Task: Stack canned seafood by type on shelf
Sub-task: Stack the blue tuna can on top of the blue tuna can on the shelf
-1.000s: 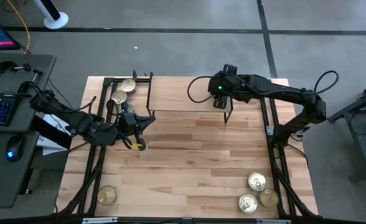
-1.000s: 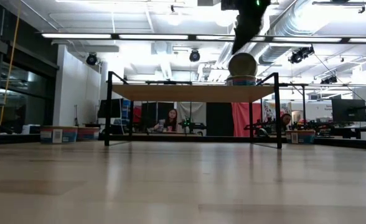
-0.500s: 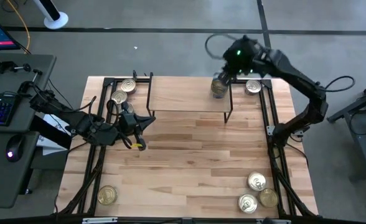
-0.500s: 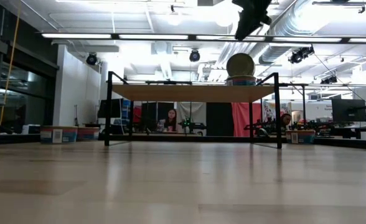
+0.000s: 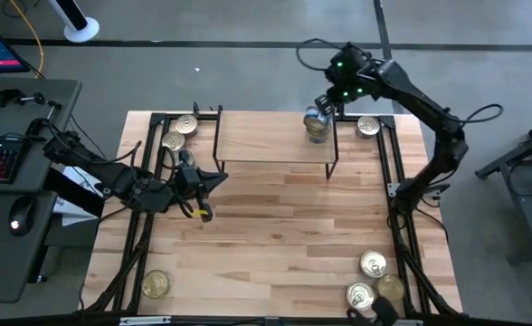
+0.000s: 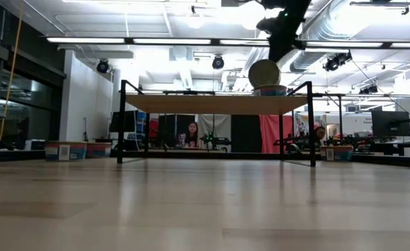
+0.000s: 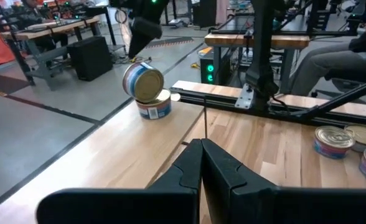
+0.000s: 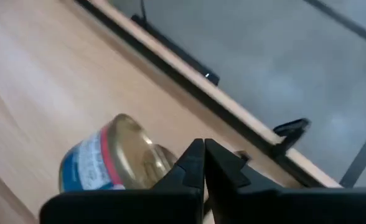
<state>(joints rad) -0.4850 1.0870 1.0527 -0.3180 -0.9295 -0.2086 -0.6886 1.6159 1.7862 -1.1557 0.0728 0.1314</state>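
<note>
Overhead, right gripper (image 5: 324, 100) is over the shelf's right end — fingers closed empty; left gripper (image 7: 201, 163) also closed.

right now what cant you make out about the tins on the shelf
- Label print on the tilted tin: too small in the left wrist view, blurred in the right wrist view.
- Tin under it: mostly covered in the high view.
- Whether the tilted tin is settled or tipping: no view shows.

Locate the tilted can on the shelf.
The tilted can leans on a flat can at the shelf's right end, just below the shut right gripper.
</note>
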